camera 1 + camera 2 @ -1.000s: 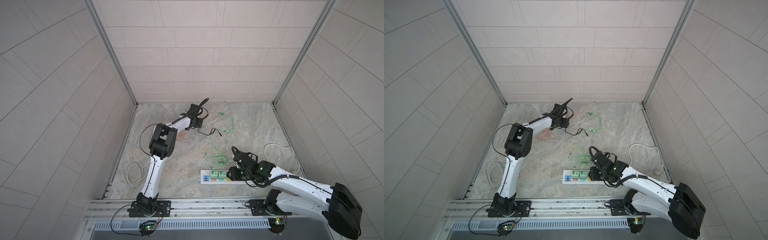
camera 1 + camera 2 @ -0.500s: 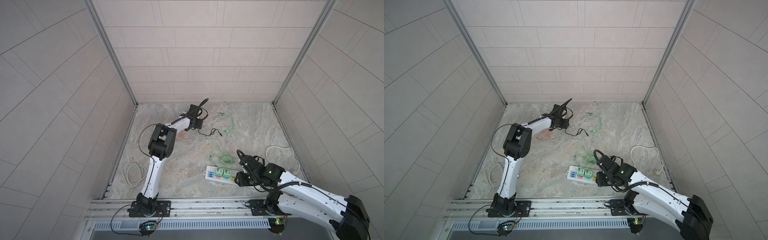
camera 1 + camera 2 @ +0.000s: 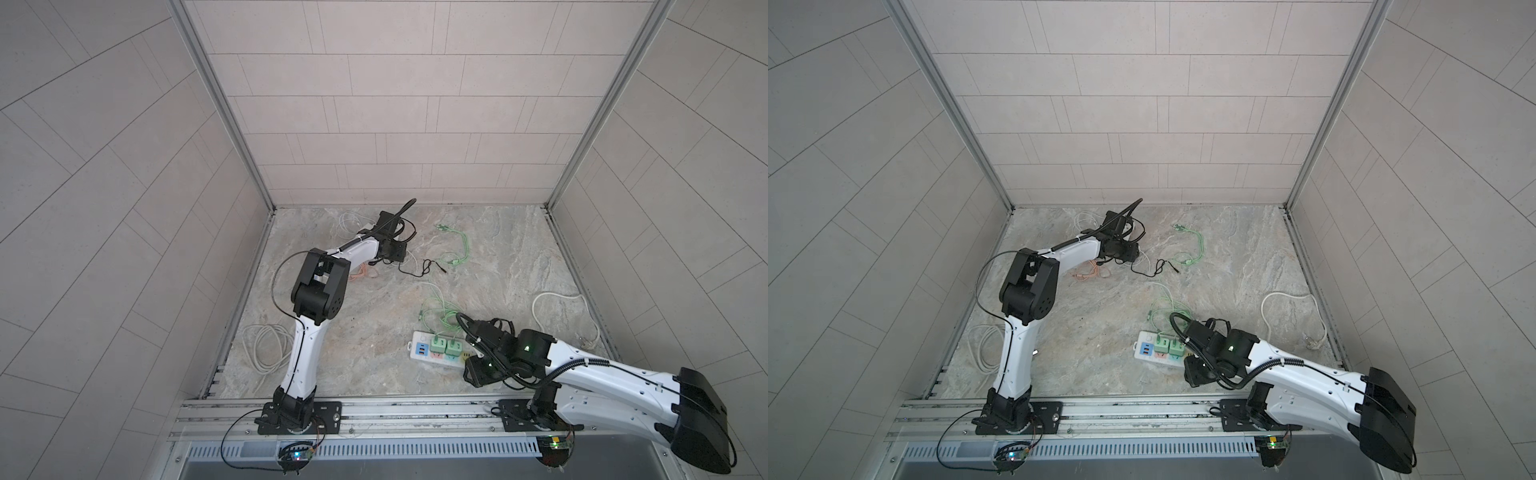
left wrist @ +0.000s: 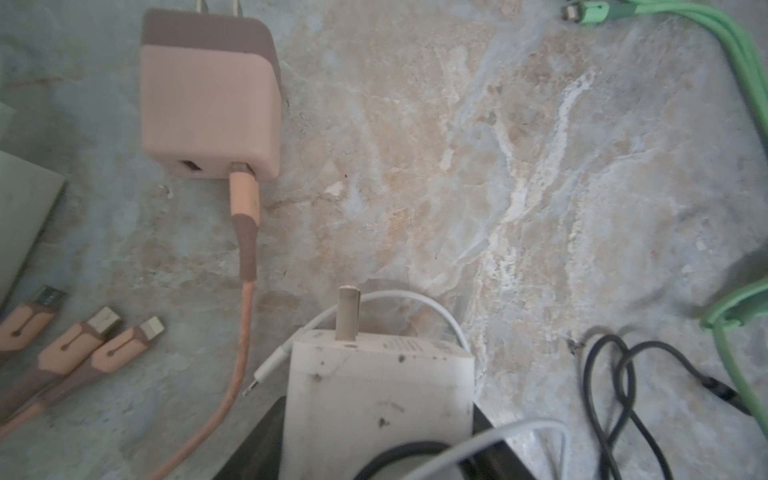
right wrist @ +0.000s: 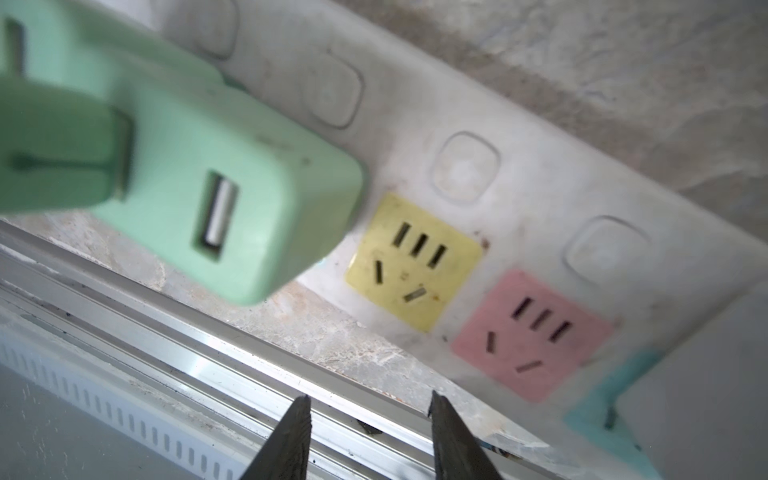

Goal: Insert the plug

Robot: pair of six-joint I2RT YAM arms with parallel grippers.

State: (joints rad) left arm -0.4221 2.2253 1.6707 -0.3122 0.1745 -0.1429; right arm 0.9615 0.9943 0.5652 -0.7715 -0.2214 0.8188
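While my left gripper (image 3: 395, 252), mid-frame, clamps the white charger (image 4: 378, 390), my right gripper (image 3: 471, 372), lower right, gapes empty beside the power strip (image 3: 415, 350).

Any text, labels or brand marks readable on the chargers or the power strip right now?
White charger: fine grey print near its prong, too blurred to read.
Green charger: faint marks on its face, too blurred to read.
Power strip: no lettering visible.

Left arm (image 3: 305, 353) stretches far forward with left claw (image 3: 395, 253) clamped; right arm (image 3: 602, 376) crouches low, right claw (image 5: 370, 401) parted, empty.
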